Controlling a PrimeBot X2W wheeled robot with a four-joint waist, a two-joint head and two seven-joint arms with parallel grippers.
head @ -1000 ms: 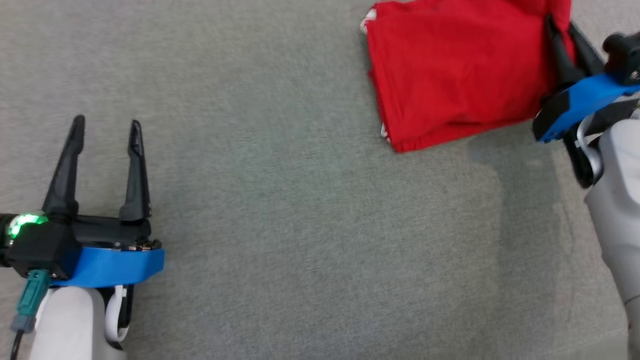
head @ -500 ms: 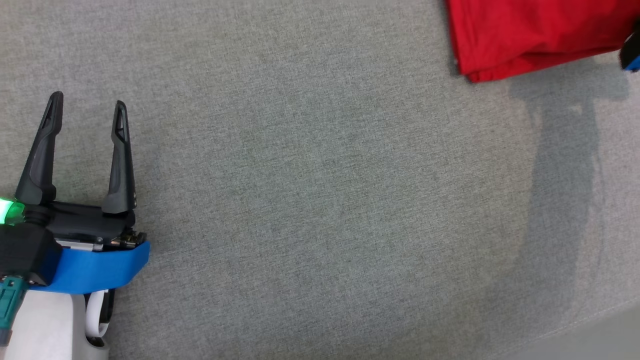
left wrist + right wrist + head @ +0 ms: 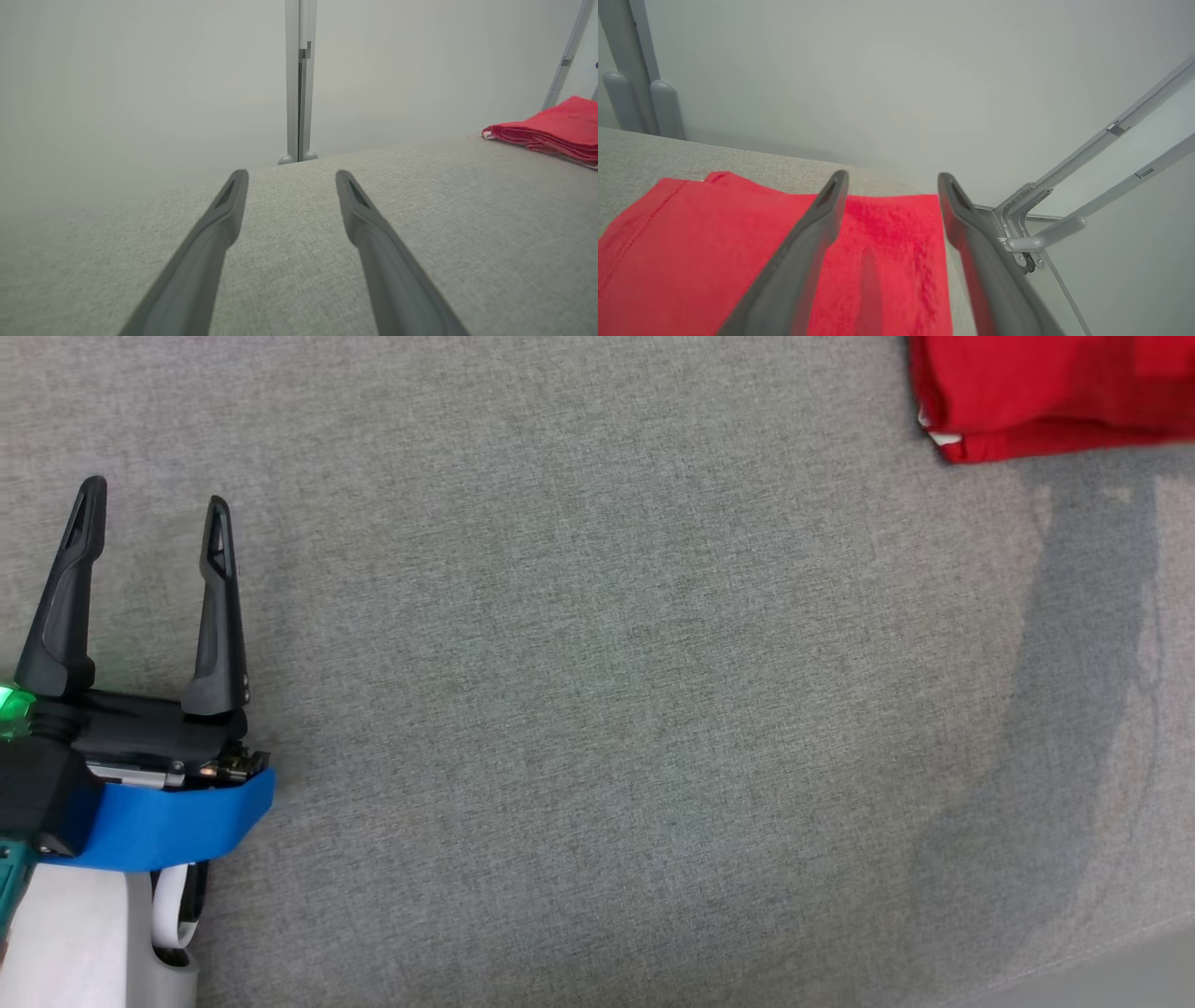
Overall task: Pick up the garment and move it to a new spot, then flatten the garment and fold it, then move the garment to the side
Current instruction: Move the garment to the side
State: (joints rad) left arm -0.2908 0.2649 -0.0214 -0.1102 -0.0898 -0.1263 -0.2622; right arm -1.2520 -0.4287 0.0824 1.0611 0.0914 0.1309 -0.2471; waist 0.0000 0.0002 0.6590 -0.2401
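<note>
On the grey surface (image 3: 597, 663) the folded red garment (image 3: 1055, 383) lies flat; left gripper (image 3: 155, 493) and right gripper (image 3: 893, 176) gape.

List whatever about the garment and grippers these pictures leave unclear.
Head view: the red garment is cut off by the top and right edges; full outline unknown.
Right wrist view: the fingers of the right gripper cover part of it.
Head view: the arm behind the left gripper leaves the frame.
</note>
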